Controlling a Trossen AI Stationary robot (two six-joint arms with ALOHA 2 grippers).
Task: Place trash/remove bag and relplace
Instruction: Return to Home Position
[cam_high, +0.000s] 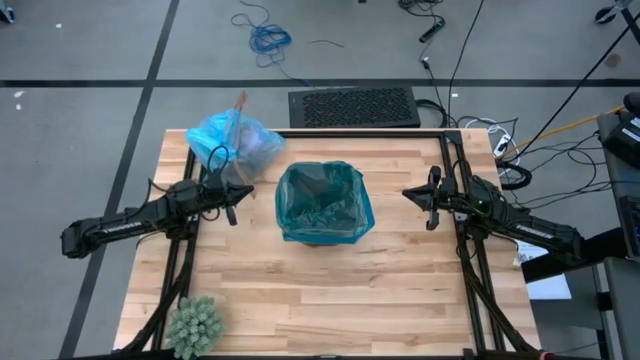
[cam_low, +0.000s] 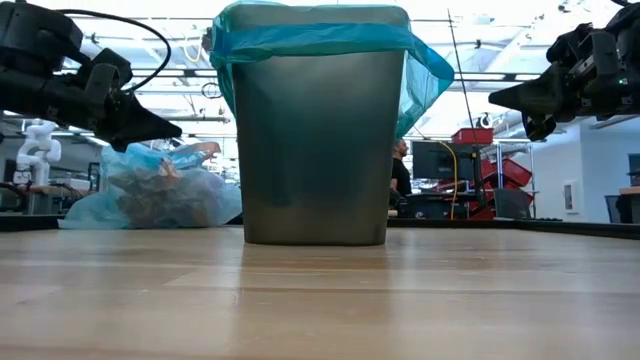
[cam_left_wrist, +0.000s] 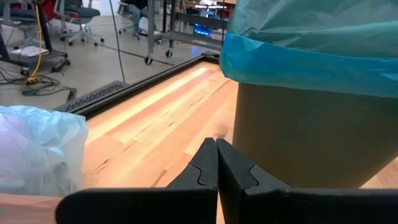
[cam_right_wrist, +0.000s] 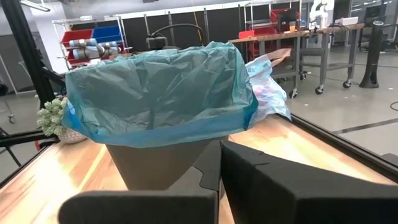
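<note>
Crinkly sky-blue bag (cam_high: 232, 140) stuffed with brown trash (cam_low: 150, 195) sits back-left on counter (cam_high: 300, 300); left claw (cam_high: 245, 195) pinched closed near it, raised, pointing at teal-lined bin (cam_high: 322, 205); right claw (cam_high: 410, 193) also closed, raised, facing bin

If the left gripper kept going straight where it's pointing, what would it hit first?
Most likely the side wall of the dark plastic trash bin. The left gripper, jaws shut, aims near its edge, though depth is unclear.
</note>
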